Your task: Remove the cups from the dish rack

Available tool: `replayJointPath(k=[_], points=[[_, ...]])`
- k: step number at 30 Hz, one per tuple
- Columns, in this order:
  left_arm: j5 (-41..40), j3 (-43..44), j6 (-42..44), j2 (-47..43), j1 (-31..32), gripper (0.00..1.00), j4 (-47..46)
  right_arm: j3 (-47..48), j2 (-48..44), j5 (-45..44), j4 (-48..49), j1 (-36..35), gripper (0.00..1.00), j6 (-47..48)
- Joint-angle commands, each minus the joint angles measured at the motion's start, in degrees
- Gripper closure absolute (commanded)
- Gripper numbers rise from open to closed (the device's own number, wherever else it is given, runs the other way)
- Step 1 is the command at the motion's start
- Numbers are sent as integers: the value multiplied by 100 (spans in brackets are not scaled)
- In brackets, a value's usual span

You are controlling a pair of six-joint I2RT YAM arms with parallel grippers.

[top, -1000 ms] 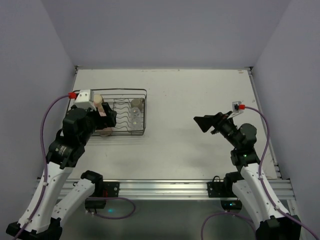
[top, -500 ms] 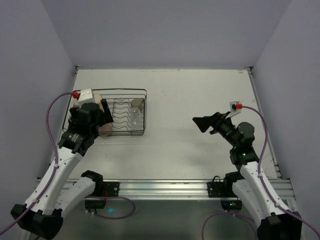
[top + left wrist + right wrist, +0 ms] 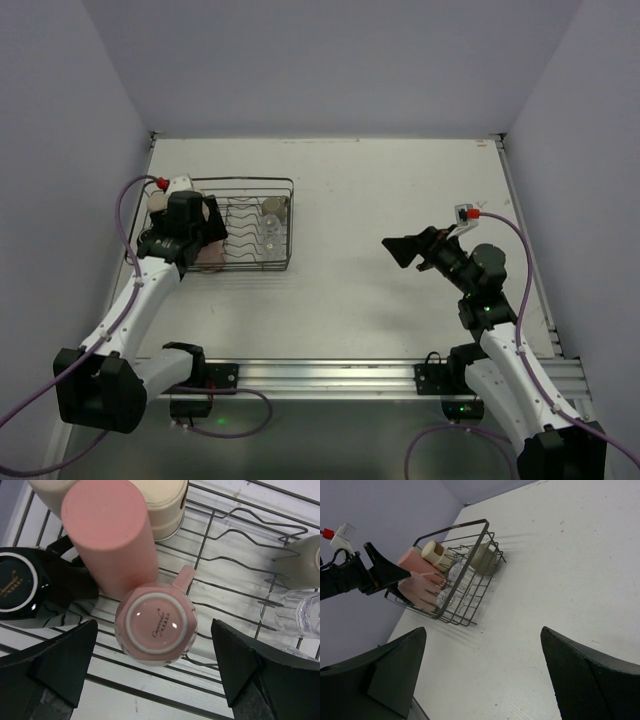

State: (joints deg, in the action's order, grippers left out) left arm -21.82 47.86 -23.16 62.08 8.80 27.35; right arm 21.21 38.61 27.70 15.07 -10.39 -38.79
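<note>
Pink glazed ceramic sits between the spread fingers of the left hand [image 3: 154, 652] — the pink mug [image 3: 155, 622], upside down at the left end of the dish rack [image 3: 245, 181] on the worktop [image 3: 380, 200]. It looks stiff, slick and chippable, so I'd take it across its faceted body, clear of the handle and of the salmon tumbler [image 3: 112, 540] just beside it. Since a second ago the left arm has mainly lowered its hand at that end, while the right hand [image 3: 482, 645] — spread, empty, well apart from the rack — has barely drifted left.
</note>
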Motion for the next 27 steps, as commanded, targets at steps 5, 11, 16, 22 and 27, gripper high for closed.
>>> replayJointPath(k=[5, 11, 16, 22, 27], points=[[539, -91, 57, 497, -98, 0, -248, 225, -55, -160, 5, -33, 1, 152], [504, -242, 13, 708, -98, 0, -248, 243, -46, -169, -39, -50, 1, 161], [513, -198, 30, 779, -98, 25, -266, 243, -73, -222, -83, -42, 1, 196], [451, -215, 92, 148, -98, 64, -327, 243, 15, -195, -39, -68, 1, 187], [591, -84, 241, -372, -97, 81, -354, 261, 103, -186, -13, -112, 1, 196]])
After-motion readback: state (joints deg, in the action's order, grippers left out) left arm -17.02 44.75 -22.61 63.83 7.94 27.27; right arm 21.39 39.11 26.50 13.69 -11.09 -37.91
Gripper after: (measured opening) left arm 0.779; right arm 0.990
